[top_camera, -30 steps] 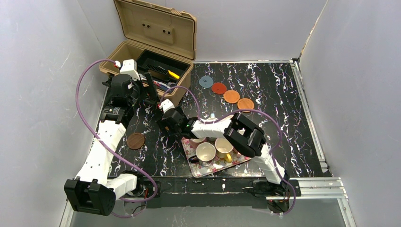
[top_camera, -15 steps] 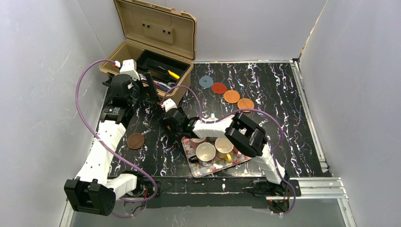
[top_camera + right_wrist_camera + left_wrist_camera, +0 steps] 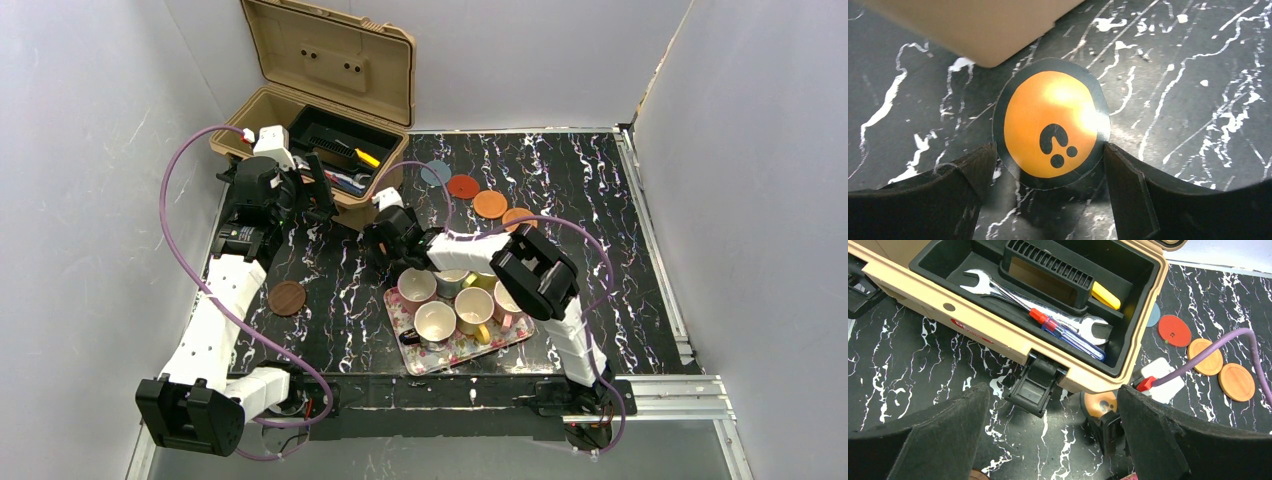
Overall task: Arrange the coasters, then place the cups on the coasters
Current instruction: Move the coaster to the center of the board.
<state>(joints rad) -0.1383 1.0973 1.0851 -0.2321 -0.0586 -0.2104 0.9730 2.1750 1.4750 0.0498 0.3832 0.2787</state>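
My right gripper [image 3: 1049,150] is shut on a yellow-orange coaster [image 3: 1050,122] with a dark rim and black marks. Both fingers touch its edges, and it hangs just above the table by the toolbox corner. From the left wrist, that coaster [image 3: 1100,402] shows beside the right finger. Blue-grey [image 3: 436,172], red [image 3: 462,186] and two orange coasters [image 3: 489,204] form a diagonal row. A dark brown coaster [image 3: 286,298] lies at the left. Several cups [image 3: 435,322] stand on the floral tray [image 3: 455,352]. My left gripper [image 3: 1053,405] hangs open over the toolbox latch, holding nothing.
An open tan toolbox [image 3: 270,110] with wrenches and screwdrivers stands at the back left, its lid up. Purple cables loop over both arms; one crosses the coaster row. Grey walls close in the table on three sides.
My right gripper closed on the yellow-orange coaster and moved right and away from the tray's left side toward the toolbox front, uncovering more cups. The left arm stayed still.
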